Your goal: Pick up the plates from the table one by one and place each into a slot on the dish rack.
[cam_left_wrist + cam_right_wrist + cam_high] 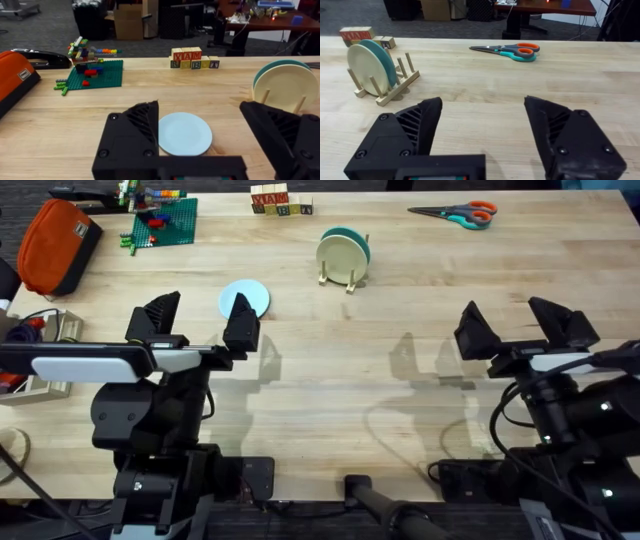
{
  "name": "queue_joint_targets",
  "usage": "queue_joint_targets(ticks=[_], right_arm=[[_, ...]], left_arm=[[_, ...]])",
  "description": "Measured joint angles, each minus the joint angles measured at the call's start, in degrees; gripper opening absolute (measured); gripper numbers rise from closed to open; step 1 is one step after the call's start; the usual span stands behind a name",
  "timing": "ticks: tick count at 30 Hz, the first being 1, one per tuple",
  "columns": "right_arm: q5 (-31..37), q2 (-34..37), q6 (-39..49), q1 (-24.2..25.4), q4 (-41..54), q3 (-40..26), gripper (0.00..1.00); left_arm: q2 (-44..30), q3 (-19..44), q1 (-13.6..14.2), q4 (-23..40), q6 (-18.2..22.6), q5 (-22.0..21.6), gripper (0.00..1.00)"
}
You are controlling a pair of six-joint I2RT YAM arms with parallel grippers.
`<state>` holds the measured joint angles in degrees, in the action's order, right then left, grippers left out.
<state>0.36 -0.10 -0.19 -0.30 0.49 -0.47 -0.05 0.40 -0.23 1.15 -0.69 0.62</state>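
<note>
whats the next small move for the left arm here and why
Probably lower the open left gripper onto the light blue plate, which lies flat on the table, ungrasped, between its fingers in the wrist view. The dish rack already holds two plates.

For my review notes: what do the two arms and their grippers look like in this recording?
Both arms are black, each with a white segment behind the wrist. The left gripper and right gripper have two chunky black wedge-shaped fingers with ribbed, cut-out inner faces and small screws on the finger mounts, as the wrist views show. Black cables loop around the right arm's lower joints. I see no markings.
</note>
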Motion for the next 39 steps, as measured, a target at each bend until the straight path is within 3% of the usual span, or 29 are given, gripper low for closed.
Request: queue_joint_targets(ticks=[23,28,33,39], right_arm=[[0.2,0.0,0.2,0.0,0.5,0.0,0.995],[0.2,0.8,-3.6,0.0,1.4,-0.3,0.995],[-0.2,5.5,-5.5,0.0,5.3,-3.8,0.995],[-0.2,19.5,-5.7,0.0,6.5,-17.1,0.993]], left_arm=[[0.0,0.0,0.0,0.2,0.0,-0.2,0.994],[0.0,0.0,0.0,0.3,-0.2,-0.4,0.991],[-2.0,1.5,0.0,0.5,-1.1,-0.5,0.991],[-12.4,9.3,0.0,0.6,-1.3,-0.2,0.990]])
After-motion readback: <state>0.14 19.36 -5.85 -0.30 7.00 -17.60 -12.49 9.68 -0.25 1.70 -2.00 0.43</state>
